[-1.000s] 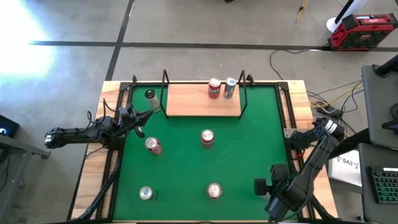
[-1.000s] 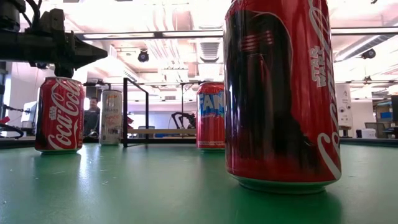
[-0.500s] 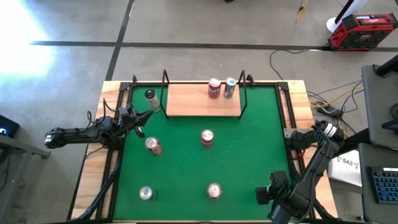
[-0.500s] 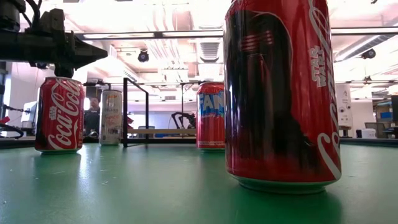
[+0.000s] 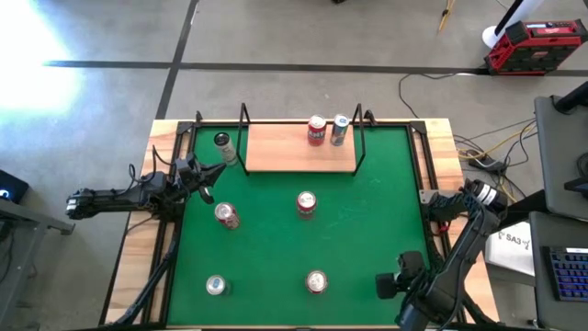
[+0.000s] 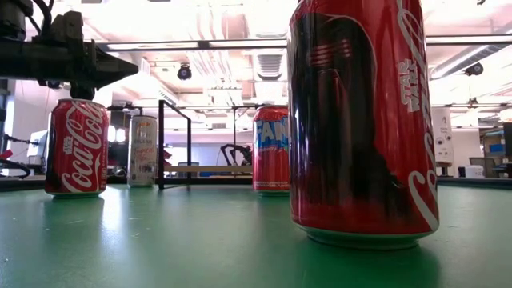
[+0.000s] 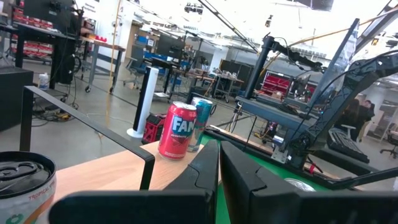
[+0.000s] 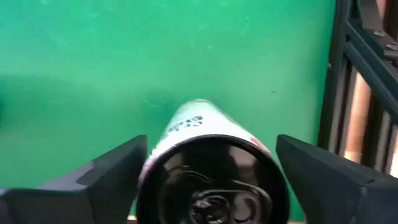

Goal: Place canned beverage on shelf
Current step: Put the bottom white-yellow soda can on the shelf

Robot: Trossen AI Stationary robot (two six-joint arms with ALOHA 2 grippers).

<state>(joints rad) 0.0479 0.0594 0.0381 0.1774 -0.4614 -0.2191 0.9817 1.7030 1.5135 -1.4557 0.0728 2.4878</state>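
Observation:
The shelf [image 5: 276, 152], a light wood board between black uprights, stands at the mat's far edge. A red can [image 5: 317, 130] and a silver-blue can [image 5: 340, 129] stand on it. My right gripper [image 5: 397, 279] hangs over the mat's near right corner, pointing down. It is open, with a dark-topped white can [image 8: 211, 162] upright between its fingers; the gripper hides this can in the high view. My left gripper [image 7: 218, 171] is shut and holds nothing, level at the mat's left edge. My right gripper comes at the white can from above, pointing down. One finger [image 8: 115, 171] stands on each side of the can's upper wall [image 8: 186, 124]. I cannot tell whether they touch it. The can stands on the green mat.
Several more cans stand on the green mat [image 5: 367, 211]: two mid-mat [image 5: 226, 214] [image 5: 306, 203], two near the front [image 5: 215, 286] [image 5: 316, 281], and a dark-topped one [image 5: 221, 141] left of the shelf. Black frame rails [image 8: 367, 74] run along the mat's right edge.
My right gripper has moved a little toward the table's near edge and down. The cans have not moved.

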